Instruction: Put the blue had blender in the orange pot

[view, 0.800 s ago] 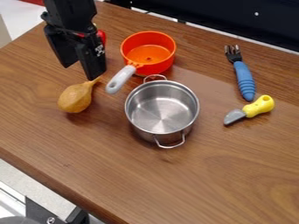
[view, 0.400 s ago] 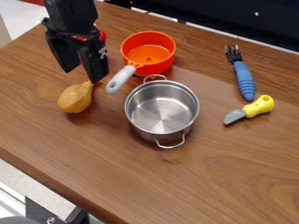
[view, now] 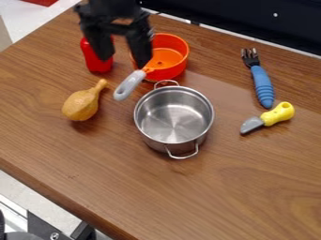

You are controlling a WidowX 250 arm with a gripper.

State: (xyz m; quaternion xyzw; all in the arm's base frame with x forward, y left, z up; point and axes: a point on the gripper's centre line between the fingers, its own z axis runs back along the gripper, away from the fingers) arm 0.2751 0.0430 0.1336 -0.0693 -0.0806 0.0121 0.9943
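Observation:
At the upper left my gripper [view: 126, 61] hangs open, with nothing seen between its fingers; its right finger covers the left part of the orange pot. That pot [view: 167, 71] stands behind the steel pot, its grey handle pointing toward the front left. On the right lies a fork with a blue handle [view: 262, 86], tines toward the back; it is the one blue-handled utensil in view, and no blender can be made out.
A steel pot [view: 175, 118] stands mid-table. A tan drumstick-shaped toy [view: 81, 105] lies at left, with a red bottle [view: 95, 57] behind it. The yellow-handled knife [view: 268, 117] lies in front of the fork. A dark panel [view: 251, 21] borders the back.
My gripper has moved right and toward the back, from above the tan toy to beside the orange pot. More of the red bottle now shows. The objects on the table have not moved.

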